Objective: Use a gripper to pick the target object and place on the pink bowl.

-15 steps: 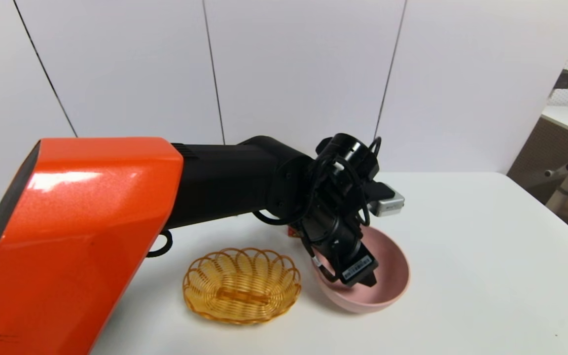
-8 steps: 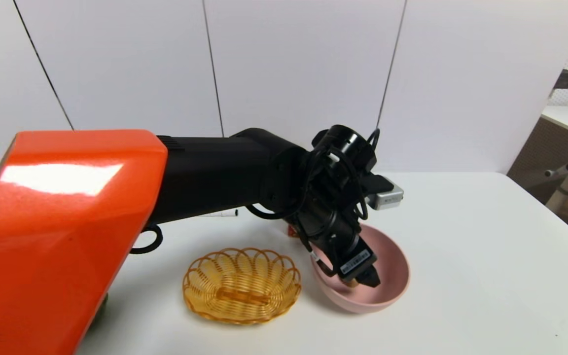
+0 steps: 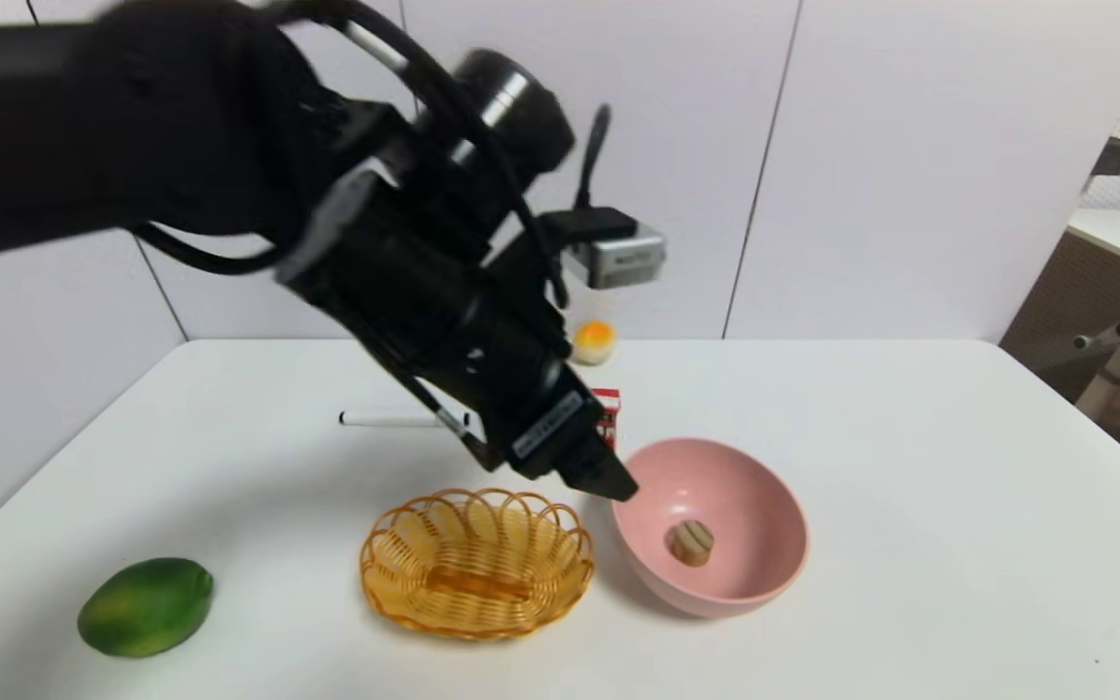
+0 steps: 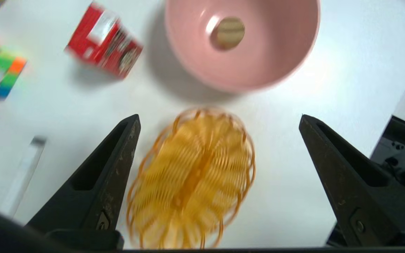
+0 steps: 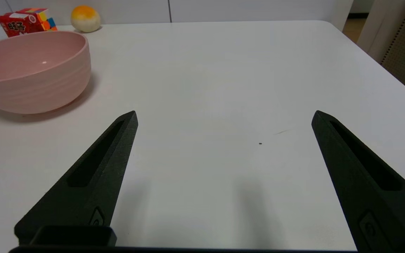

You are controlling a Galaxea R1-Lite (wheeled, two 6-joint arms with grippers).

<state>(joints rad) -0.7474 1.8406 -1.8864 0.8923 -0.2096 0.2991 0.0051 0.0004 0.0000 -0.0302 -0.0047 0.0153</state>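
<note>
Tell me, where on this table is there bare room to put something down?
Bare table lies right of the pink bowl. It is crowded where the wicker basket sits beside the bowl, under the left gripper.

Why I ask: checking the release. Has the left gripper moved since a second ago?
Yes. The left gripper has lifted out of the pink bowl, up and toward the wicker basket, leaving the wooden cylinder inside.

Pink bowl looked smooth and matte, likely plastic. Target object was striped tan wood, unfinished-looking. Basket was glossy yellow woven wicker. Left gripper fingers were matte black plastic, slightly scuffed. Table was smooth matte white.
</note>
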